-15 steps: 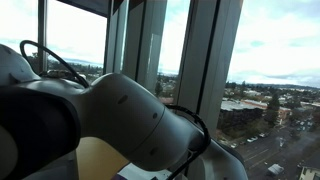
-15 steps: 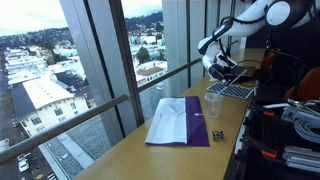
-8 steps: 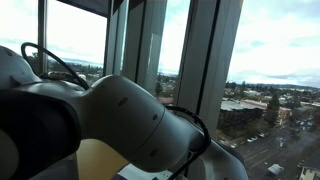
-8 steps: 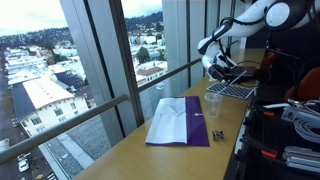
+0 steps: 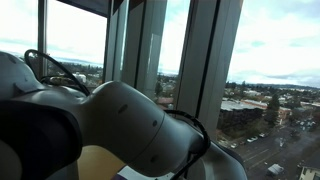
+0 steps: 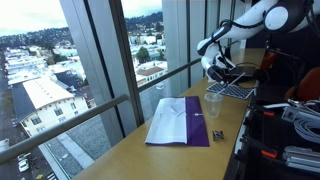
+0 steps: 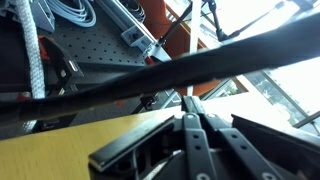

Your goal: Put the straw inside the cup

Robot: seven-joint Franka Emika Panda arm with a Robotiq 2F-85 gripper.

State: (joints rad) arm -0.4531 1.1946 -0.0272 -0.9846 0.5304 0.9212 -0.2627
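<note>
The gripper (image 6: 214, 70) hung over the table (image 6: 180, 160), above and beyond the clear cup (image 6: 212, 104). In the wrist view its jaws looked pressed together; the straw could not be made out.

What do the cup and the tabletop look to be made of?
Cup: seemingly clear plastic with see-through walls, though glass is possible. Tabletop: light wood or wood-look laminate with a smooth tan surface; I cannot tell which.
</note>
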